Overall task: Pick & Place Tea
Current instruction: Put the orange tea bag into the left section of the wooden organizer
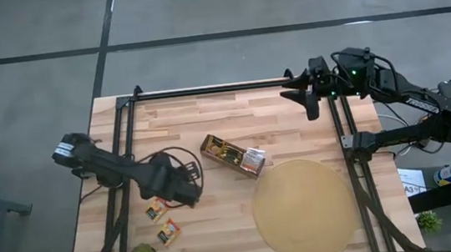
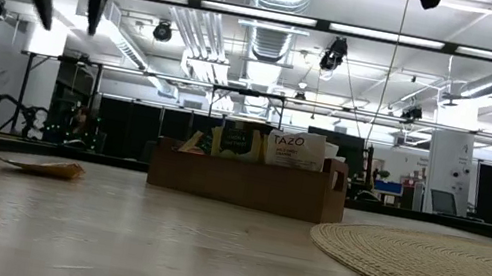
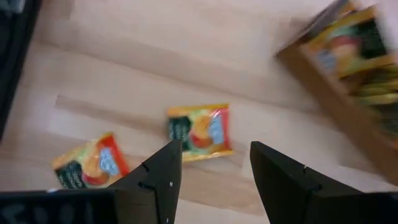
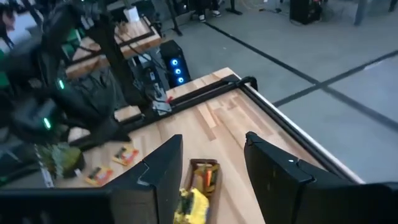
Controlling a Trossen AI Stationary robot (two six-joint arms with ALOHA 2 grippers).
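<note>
Left tool (image 3: 214,171) hovers open above two loose tea sachets.
Both flat square orange-and-yellow sachets (image 1: 156,209) (image 1: 168,231) lie on the pale wooden surface (image 1: 220,235) near its front left corner; more sit in the brown oblong wooden box (image 1: 230,156) mid-surface, beside the round tan woven mat (image 1: 306,210). Right tool (image 4: 211,168) waits open over the back right corner.
</note>
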